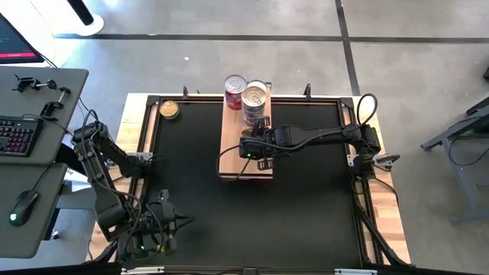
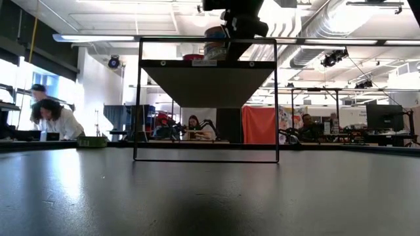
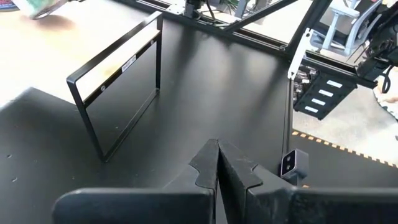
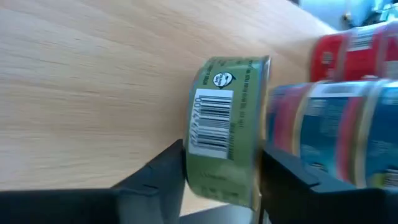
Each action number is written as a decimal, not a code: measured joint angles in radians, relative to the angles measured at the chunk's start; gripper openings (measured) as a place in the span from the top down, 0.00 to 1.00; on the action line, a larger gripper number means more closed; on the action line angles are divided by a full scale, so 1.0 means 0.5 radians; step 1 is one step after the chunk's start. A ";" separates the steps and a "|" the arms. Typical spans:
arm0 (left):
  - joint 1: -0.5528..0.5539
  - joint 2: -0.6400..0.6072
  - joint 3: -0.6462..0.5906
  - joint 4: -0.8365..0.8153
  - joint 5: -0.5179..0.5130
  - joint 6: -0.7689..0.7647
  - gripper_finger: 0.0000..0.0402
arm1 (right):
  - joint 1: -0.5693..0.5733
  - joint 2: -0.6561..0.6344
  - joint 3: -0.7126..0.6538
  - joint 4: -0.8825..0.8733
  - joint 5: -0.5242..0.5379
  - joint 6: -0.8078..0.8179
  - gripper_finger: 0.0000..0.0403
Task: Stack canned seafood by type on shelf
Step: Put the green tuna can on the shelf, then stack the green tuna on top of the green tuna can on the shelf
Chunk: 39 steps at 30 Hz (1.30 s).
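Note:
The shelf is a light-wood plank raised on a black frame at the table's far middle. At its far end stand two stacks of canned seafood: a red-labelled one and a blue-labelled one. My right gripper hangs over the shelf, just near of the stacks, shut on a green-labelled can. One more can lies flat on the black mat's far left corner. My left gripper waits shut above the black mat at the near left, touching nothing. My right gripper pinches the green-labelled can between its two fingers, one on each flat face. The fingers slant down from the table's right. The can is turned on edge, barcode toward the wrist, beside the blue stack. I cannot tell whether its rim touches the shelf.
The black mat lies bare in front of the shelf. A desk with a keyboard and a mouse stands left of the table. People sit at benches in the room beyond.

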 joint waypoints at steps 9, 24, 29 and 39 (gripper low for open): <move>0.000 0.001 0.000 -0.001 0.001 0.002 1.00 | 0.011 0.010 -0.008 -0.080 -0.219 0.062 0.37; 0.006 -0.023 0.000 0.003 0.002 0.038 1.00 | 0.060 -0.211 -0.007 -0.189 -0.204 0.339 0.34; 0.182 -0.131 0.000 0.110 0.039 0.108 1.00 | 0.059 -0.348 -0.006 -0.162 -0.208 0.648 0.34; 0.927 -0.469 0.000 0.085 0.517 0.949 1.00 | 0.059 -0.463 -0.005 -0.254 -0.419 0.852 0.34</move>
